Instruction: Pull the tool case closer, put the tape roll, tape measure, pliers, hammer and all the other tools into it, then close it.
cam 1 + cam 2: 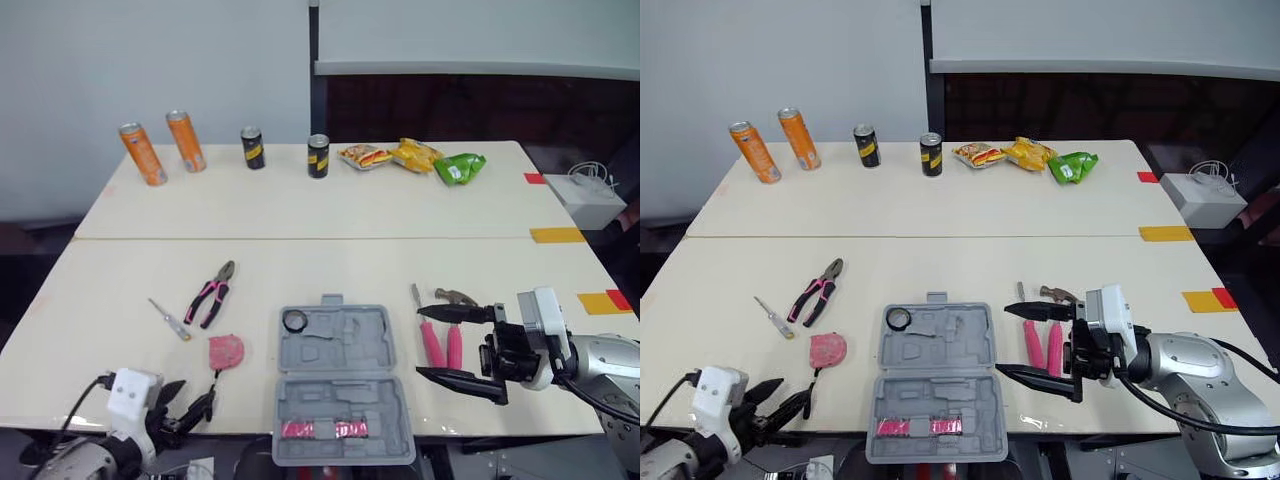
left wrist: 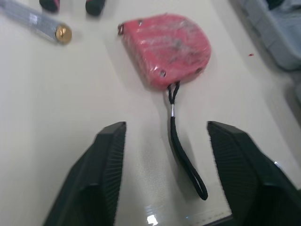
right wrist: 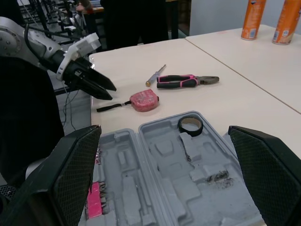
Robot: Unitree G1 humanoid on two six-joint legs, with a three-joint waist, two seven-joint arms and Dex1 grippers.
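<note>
1. The case [image 1: 343,385] lies open at the worktop's [image 1: 300,260] near edge, with the tape roll [image 1: 295,320] in its far left corner.
2. Left of the case lie the tape measure [image 1: 226,351], pliers [image 1: 211,293] and screwdriver [image 1: 169,319].
3. The hammer [image 1: 457,297] lies just right of the case.
4. Left gripper [image 2: 164,129]: fingers spread, with the tape measure's strap [image 2: 186,160] between them.
5. Right gripper [image 1: 420,342]: fingers spread wide beside the hammer.

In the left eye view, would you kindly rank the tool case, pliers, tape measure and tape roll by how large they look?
1. tool case, by far the largest
2. pliers, long but slim
3. tape measure, shorter, though near the pliers in area
4. tape roll, smallest
</note>
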